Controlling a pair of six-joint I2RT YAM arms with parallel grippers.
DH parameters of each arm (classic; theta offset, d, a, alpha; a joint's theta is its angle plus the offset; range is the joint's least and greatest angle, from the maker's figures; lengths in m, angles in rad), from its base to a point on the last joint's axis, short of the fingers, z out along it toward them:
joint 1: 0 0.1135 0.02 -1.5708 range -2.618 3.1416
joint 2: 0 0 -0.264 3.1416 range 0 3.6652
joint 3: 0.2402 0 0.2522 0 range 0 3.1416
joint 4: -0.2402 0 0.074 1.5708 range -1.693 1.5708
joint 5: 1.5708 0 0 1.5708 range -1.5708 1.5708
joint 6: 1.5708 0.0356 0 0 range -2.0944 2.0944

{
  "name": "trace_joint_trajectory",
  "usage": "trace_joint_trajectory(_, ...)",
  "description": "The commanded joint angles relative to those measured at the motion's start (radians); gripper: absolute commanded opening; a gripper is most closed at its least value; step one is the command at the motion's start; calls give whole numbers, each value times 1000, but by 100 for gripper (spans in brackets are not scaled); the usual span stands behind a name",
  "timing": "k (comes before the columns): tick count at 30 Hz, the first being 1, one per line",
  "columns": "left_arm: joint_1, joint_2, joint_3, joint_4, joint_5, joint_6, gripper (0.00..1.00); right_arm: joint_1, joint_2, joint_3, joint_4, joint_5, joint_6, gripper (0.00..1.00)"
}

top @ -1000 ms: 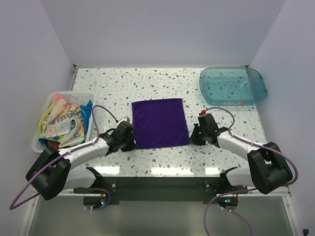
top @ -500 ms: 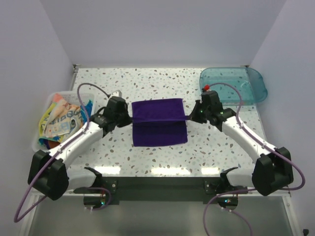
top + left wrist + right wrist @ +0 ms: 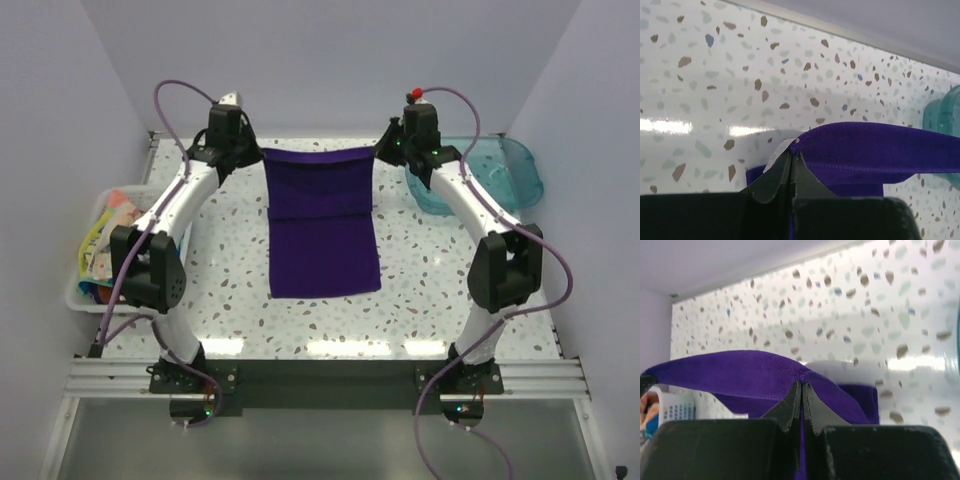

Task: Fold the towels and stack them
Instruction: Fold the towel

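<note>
Speckled table (image 3: 230,290) lies below us. At far left, a white basket (image 3: 72,292) holds coloured towels (image 3: 100,240). Our left jaws are pinched tight on the purple towel (image 3: 320,215) at its left top corner, raised near the back wall. The cloth drapes forward, its lower part seemingly resting on the table. Our right jaws clamp the other corner, near a teal tray (image 3: 520,170).

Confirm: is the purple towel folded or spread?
Neither: left gripper and right gripper pinch the purple towel aloft by one edge; rest lies flat.
</note>
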Motion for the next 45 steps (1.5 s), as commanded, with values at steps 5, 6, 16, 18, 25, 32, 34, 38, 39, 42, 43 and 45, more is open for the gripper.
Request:
trace_joint_trajectory(5,72,219,350,71,124,71,0,-39,252,341,137,-36,-63,0)
trace_joint_trajectory(6,77,233,367,74,133,71,0,-39,269,391,135,-46,-64,0)
trace_joint_trajectory(16,91,193,224,123,210,76,2,-44,225,300,117,-118,-96,0)
trace_joint_trajectory(18,91,145,138,121,233,56,3,-44,192,236,92,-135,-89,0)
trace_joint_trajectory(25,89,-77,-146,81,256,-6,5,-44,34,19,-6,-169,-41,0)
trace_joint_trajectory(32,89,-250,-442,61,256,-47,5,-44,-116,-223,-118,-183,-33,0)
trace_joint_trajectory(34,88,-293,-522,69,280,-60,5,-44,-170,-300,-138,-178,-43,0)
trace_joint_trajectory(38,60,-356,-663,89,305,-83,5,-42,-233,-424,-155,-197,-50,0)
trace_joint_trajectory(39,50,-365,-683,92,302,-89,5,-44,-239,-439,-158,-200,-50,0)
trace_joint_trajectory(42,10,-392,-751,106,293,-110,6,-40,-251,-502,-155,-200,-53,0)
trace_joint_trajectory(43,-7,-398,-766,107,291,-116,6,-42,-253,-516,-150,-203,-49,0)
trace_joint_trajectory(45,-27,-402,-807,121,277,-135,6,-40,-251,-551,-141,-214,-46,0)
